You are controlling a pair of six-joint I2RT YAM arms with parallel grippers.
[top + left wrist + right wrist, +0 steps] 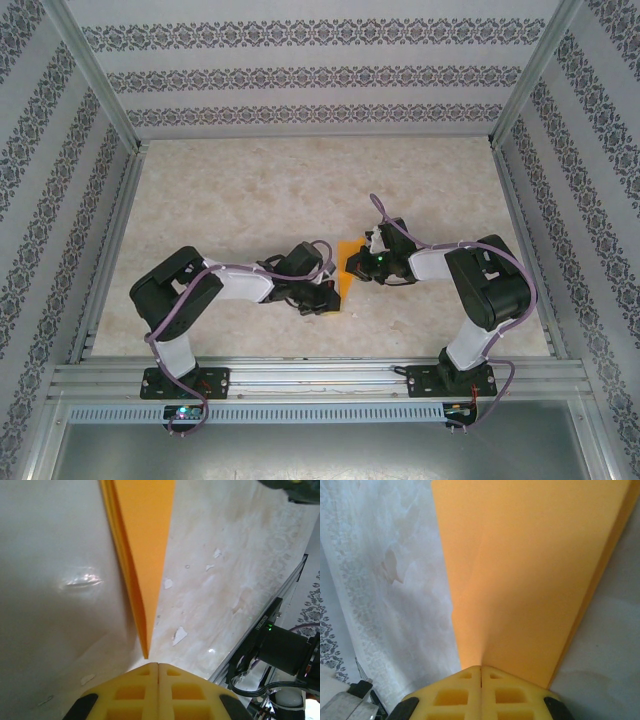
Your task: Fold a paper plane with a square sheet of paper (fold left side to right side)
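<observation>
The right gripper (pixel 362 262) (pixel 480 669) is fully closed, its yellow fingertips pressing down on the square sheet of paper (pixel 345 268) (pixel 530 580), which fans out ahead of it as a broad orange layered panel. The left gripper (pixel 333 303) (pixel 158 666) is also closed tight. The paper (pixel 145 540) tapers down to its fingertips and is not held there. The creased sheet lies between the two grippers, flat on the pale surface (pixel 250 190).
</observation>
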